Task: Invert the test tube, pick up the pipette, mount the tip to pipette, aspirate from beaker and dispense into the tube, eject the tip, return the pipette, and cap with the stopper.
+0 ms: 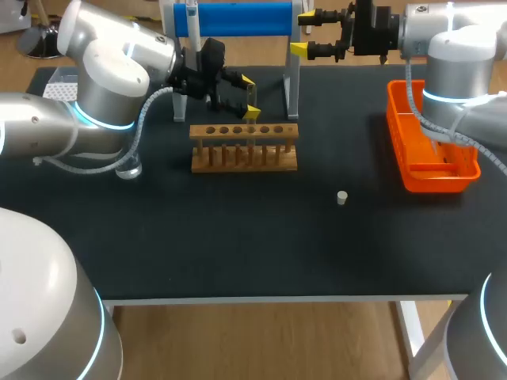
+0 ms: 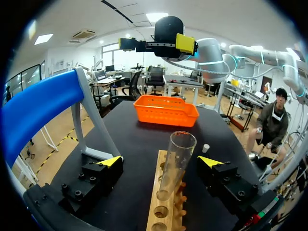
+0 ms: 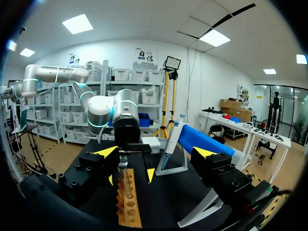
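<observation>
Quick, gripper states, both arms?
Left gripper: open, jaws either side of the test tube, not touching it.
Right gripper: open, empty.

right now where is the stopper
In the head view the stopper sits right of centre, between the wooden rack and the orange basket, a little nearer the front.

Non-task stuff on the black table (image 1: pixel 238 245)
Orange basket (image 1: pixel 440 184) sits along the right edge. A wooden rack (image 1: pixel 273 162) with a row of holes is mid-table toward the back, and a stand with a blue bar (image 1: pixel 245 19) is just behind it at the back edge.
</observation>
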Robot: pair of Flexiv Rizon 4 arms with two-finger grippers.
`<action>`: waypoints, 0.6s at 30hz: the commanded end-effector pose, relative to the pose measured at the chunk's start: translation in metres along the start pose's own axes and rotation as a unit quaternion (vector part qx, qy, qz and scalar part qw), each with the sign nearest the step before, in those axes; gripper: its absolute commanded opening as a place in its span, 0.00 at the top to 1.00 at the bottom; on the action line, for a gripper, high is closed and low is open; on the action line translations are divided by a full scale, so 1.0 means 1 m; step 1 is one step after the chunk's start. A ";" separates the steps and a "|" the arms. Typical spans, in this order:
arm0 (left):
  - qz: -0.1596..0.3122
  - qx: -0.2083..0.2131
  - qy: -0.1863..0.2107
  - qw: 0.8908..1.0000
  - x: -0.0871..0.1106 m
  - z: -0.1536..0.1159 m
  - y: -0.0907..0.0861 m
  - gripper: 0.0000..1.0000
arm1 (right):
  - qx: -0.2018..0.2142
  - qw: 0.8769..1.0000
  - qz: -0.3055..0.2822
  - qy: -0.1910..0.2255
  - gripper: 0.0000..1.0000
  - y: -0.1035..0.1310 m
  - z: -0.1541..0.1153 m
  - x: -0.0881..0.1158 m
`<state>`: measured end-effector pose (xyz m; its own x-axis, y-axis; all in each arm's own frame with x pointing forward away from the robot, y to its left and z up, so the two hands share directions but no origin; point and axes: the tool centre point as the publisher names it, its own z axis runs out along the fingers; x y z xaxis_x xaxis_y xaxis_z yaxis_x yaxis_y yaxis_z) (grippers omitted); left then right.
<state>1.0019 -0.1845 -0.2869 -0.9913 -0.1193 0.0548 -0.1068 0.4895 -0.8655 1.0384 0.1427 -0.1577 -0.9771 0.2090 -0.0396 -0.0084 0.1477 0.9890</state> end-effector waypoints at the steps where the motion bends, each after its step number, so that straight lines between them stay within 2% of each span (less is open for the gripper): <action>1: -0.004 -0.005 -0.011 1.000 0.008 0.004 -0.001 0.00 | 0.001 1.000 0.000 0.002 0.00 0.000 -0.001 -0.001; 12: 0.000 -0.020 -0.018 1.000 0.016 0.006 -0.001 0.00 | 0.001 1.000 0.000 0.002 0.00 0.000 -0.001 -0.001; 18: 0.001 -0.032 -0.006 0.999 0.016 0.014 0.003 0.00 | 0.001 1.000 0.000 0.002 0.00 0.000 -0.001 -0.001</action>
<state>0.9818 -0.1939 -0.2948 -0.9897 -0.1371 0.0410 -0.1089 0.5357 -0.8373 1.0384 0.1426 -0.1578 -0.9771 0.2090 -0.0395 -0.0084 0.1478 0.9890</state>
